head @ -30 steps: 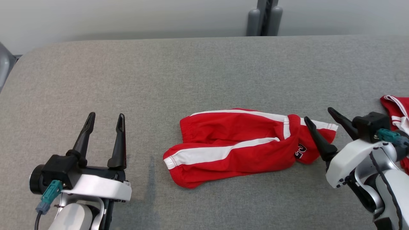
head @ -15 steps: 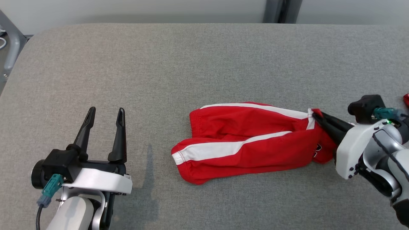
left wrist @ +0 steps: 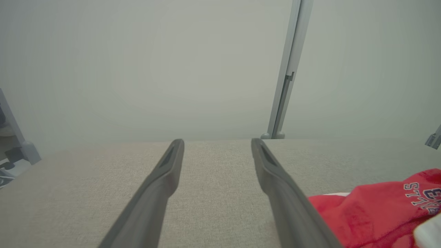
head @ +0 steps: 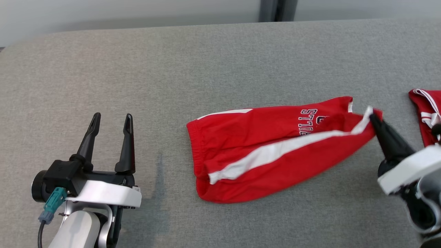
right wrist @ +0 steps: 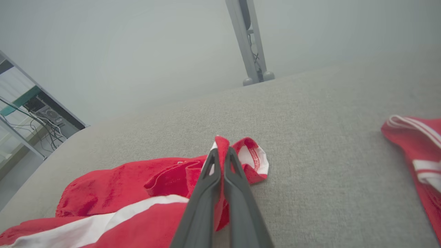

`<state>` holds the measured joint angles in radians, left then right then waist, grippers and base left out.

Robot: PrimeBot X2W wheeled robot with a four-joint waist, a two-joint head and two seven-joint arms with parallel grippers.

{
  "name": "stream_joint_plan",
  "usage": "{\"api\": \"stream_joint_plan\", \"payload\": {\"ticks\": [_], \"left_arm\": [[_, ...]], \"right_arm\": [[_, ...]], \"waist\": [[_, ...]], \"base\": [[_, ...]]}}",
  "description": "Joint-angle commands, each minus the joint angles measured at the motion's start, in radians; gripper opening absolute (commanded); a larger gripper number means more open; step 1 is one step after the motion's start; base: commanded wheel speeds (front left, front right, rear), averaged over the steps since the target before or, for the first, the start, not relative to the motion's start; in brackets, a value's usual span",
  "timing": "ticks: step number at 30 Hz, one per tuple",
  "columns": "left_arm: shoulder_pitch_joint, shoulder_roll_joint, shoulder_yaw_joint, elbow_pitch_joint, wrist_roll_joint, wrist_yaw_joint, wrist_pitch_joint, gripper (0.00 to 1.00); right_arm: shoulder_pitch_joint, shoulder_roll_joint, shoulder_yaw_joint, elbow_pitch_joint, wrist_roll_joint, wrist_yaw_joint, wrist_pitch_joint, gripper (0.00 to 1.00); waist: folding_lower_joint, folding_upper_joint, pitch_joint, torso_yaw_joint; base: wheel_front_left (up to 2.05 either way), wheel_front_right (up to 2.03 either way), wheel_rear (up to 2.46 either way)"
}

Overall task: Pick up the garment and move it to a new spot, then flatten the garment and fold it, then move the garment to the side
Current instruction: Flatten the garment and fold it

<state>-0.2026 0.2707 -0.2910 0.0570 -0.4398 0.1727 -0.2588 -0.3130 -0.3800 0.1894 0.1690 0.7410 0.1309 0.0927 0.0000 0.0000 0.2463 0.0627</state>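
Tho unclear overhead, garment (right wrist: 120, 193) in claw (right wrist: 222, 152)

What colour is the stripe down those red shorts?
White: the stripe on the shorts shows best in the head view.

You have a grey cloth-covered counter (head: 137, 69) running edge to edge in the head view. At three o'clock a second red piece of clothing (head: 425, 113) with white trim lies on it, cut off by the frame. At twelve o'clock a grey metal post (head: 274, 10) stands behind the counter's far edge, against a pale wall (head: 120, 13). In the right wrist view, at nine o'clock, you see a shelf frame (right wrist: 41, 93) with dark cables (right wrist: 46, 128).
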Motion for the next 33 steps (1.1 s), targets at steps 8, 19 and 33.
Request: {"api": "stream_joint_plan", "payload": {"ticks": [8,19,33], "left_arm": [[-0.017,0.006,0.004,0.009,0.009,-0.012,-0.005,1.00],[0.014,0.018,0.017,0.009,0.006,0.007,-0.005,1.00],[0.084,0.019,0.028,-0.009,0.004,0.048,-0.001,1.00]], "right_arm": [[0.102,0.124,-0.062,0.118,0.061,0.000,-0.117,0.25],[0.160,0.105,-0.122,0.175,0.000,0.000,-0.280,1.00],[0.162,0.185,-0.238,-0.108,-0.435,0.000,-0.286,1.00]], "waist": [[0.0000,0.0000,0.018,-0.032],[0.0000,0.0000,0.001,-0.057],[0.0000,0.0000,-0.088,-0.069]], "base": [[0.00,0.00,0.00],[0.00,0.00,0.00],[0.00,0.00,0.00]]}}
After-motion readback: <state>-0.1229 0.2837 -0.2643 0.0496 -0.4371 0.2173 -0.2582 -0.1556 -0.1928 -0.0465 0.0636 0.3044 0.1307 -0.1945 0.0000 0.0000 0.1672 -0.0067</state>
